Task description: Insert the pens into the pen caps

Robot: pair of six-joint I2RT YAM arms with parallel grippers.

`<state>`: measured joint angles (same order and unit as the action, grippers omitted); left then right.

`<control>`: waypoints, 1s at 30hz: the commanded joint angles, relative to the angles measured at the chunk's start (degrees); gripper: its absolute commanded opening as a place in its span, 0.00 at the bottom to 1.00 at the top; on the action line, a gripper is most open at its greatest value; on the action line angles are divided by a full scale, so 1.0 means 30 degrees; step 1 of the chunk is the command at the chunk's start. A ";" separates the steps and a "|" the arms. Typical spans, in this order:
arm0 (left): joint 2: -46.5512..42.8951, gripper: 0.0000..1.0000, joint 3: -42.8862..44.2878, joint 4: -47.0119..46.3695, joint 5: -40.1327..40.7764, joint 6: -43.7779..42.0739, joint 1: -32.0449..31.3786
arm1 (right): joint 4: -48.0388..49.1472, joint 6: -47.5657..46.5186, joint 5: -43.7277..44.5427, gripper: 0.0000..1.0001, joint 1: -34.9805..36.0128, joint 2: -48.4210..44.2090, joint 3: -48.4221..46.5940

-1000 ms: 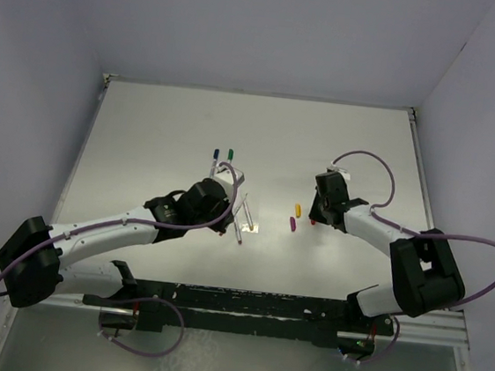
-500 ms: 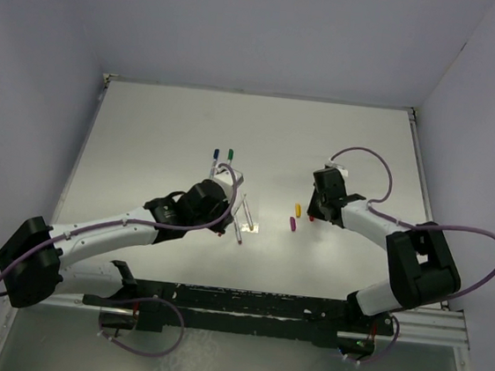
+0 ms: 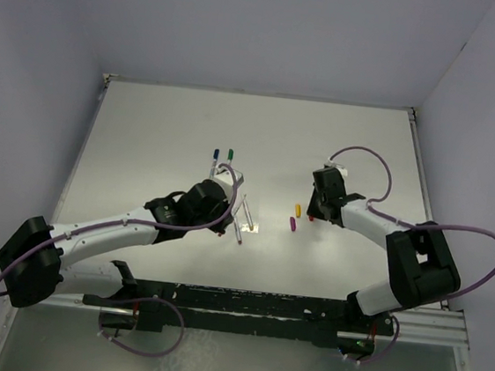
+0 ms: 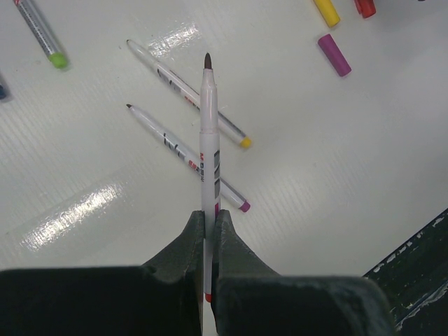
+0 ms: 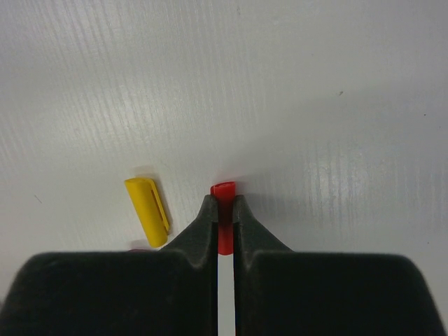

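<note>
My left gripper (image 4: 208, 213) is shut on a whitish pen (image 4: 208, 126) with a red rear end; its dark tip points away, above the table. Two more uncapped pens lie under it, one with a yellow end (image 4: 183, 89) and one with a magenta end (image 4: 183, 155). My right gripper (image 5: 224, 199) is shut on the red cap (image 5: 224, 190), low at the table. The yellow cap (image 5: 148, 210) lies just left of it. In the top view the yellow cap (image 3: 298, 210) and magenta cap (image 3: 292, 224) lie left of the right gripper (image 3: 313, 215).
Two capped pens, one with a blue cap (image 3: 215, 157) and one with a green cap (image 3: 230, 156), lie beyond the left gripper (image 3: 228, 203). The green one also shows in the left wrist view (image 4: 40, 33). The table's near edge (image 4: 420, 245) is dark, at the lower right.
The right gripper and forearm shifted slightly left and away a second ago, and the gripper is moving now. The left arm with its pen has not moved.
</note>
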<state>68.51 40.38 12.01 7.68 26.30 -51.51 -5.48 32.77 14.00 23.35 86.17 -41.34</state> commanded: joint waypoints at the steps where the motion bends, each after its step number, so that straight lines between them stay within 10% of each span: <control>1: -0.0015 0.00 0.0376 -0.1085 -0.0248 -0.0435 -0.0012 | -0.0905 -0.0215 0.0330 0.00 0.0096 -0.1160 0.0188; 12: -0.0933 0.00 -0.1552 -0.6409 -0.1564 -0.0956 -0.0011 | 0.4291 -0.0820 -0.1629 0.00 0.0091 -0.7417 0.1066; 30: 0.1582 0.00 -0.3911 -1.8065 -0.6213 -0.0595 -0.0018 | 2.5975 0.2703 -0.6941 0.00 0.0089 -1.0348 0.9369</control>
<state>70.96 28.49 -31.22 -7.68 24.34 -51.51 49.36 35.99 -3.20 23.35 54.00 -15.07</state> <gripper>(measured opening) 0.029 0.035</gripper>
